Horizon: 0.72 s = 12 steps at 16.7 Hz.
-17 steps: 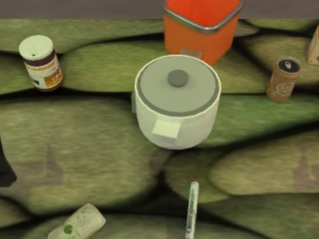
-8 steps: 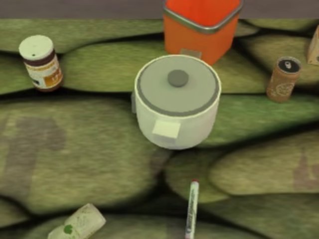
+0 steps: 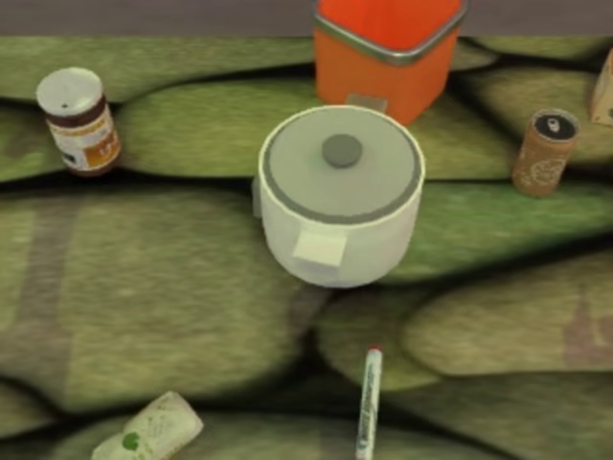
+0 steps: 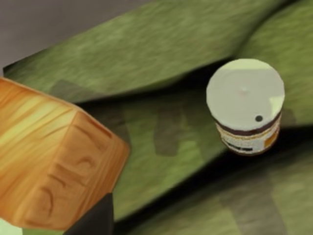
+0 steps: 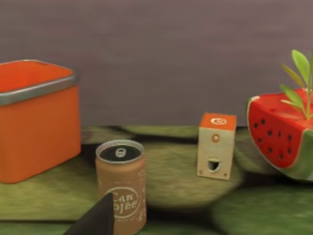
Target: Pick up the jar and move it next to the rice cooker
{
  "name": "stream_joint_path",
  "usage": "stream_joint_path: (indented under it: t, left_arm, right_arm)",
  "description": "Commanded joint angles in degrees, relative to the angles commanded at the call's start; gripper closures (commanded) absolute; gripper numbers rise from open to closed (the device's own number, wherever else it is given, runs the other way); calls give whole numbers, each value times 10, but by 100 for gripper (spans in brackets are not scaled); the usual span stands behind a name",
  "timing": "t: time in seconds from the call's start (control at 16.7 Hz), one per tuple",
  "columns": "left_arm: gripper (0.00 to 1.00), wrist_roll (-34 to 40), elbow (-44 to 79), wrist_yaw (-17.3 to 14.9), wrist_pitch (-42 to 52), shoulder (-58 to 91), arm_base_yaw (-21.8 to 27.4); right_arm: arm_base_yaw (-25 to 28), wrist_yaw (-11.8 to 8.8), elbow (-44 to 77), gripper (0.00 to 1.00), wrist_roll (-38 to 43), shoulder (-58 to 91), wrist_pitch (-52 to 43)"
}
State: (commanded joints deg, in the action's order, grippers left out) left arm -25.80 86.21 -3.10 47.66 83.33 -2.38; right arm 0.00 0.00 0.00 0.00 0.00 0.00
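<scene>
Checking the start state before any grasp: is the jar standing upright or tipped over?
Upright. The jar stands on its base at the table's far left, white lid up; the left wrist view looks down onto that lid.

Jar [image 3: 79, 122] far left of rice cooker [image 3: 340, 195], bin [image 3: 385, 50] behind.

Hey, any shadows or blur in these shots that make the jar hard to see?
Top view: the jar stands clear at the table's far left, with faint grey shadow bands on the cloth below it. Left wrist view: the jar's white lid is bright and plain to see, while the wooden block close to the camera looks soft. Right wrist view: no jar appears.
</scene>
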Motion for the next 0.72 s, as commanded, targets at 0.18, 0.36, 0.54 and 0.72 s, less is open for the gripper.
stream_joint_path:
  t: [0.18, 0.36, 0.54, 0.72]
  left_arm:
    - [0, -52, 180, -13, 103, 181, 2]
    - [0, -98, 344, -27, 197, 347, 5]
    - [0, -137, 483, -39, 275, 485, 8]
    - [0, -165, 586, -48, 333, 587, 11]
  right_arm:
    - [0, 0, 0, 0, 0, 0, 0]
    - [0, 0, 0, 0, 0, 0, 0]
    - [0, 0, 0, 0, 0, 0, 0]
    - [0, 0, 0, 0, 0, 0, 0]
